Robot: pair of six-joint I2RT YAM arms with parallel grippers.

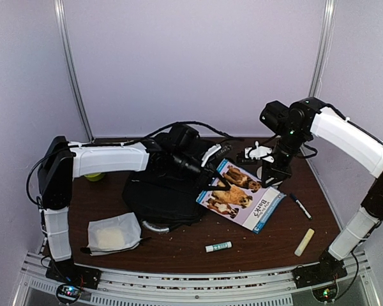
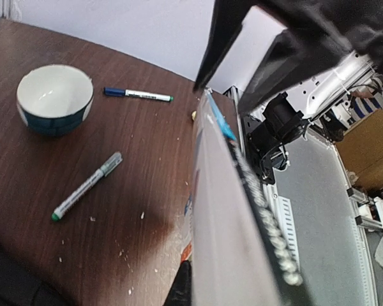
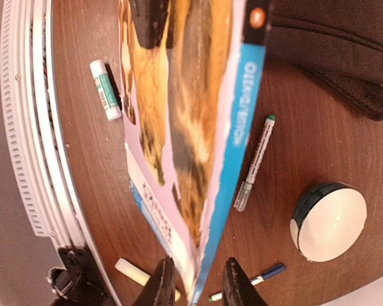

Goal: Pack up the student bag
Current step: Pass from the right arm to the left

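Observation:
The student bag [image 1: 163, 191], a black soft backpack, lies left of centre under my left arm; its edge shows in the right wrist view [image 3: 332, 44]. A dog-picture book [image 1: 242, 194] is tilted up beside it. My left gripper [image 1: 218, 183] is shut on the book's bag-side edge; in the left wrist view the book [image 2: 230, 217] fills the middle with one black finger [image 2: 182, 284] against it. My right gripper [image 1: 271, 175] is open, its fingers standing either side of the book's far corner [image 3: 191, 159] with gaps showing.
A white bowl [image 2: 54, 99] [image 3: 329, 220], a green-capped marker [image 2: 86, 186] [image 3: 255, 162] and a blue marker [image 2: 137, 94] lie past the book. A glue stick [image 1: 218, 246], a cream stick [image 1: 304, 242] and a white pouch [image 1: 113, 233] lie near the front.

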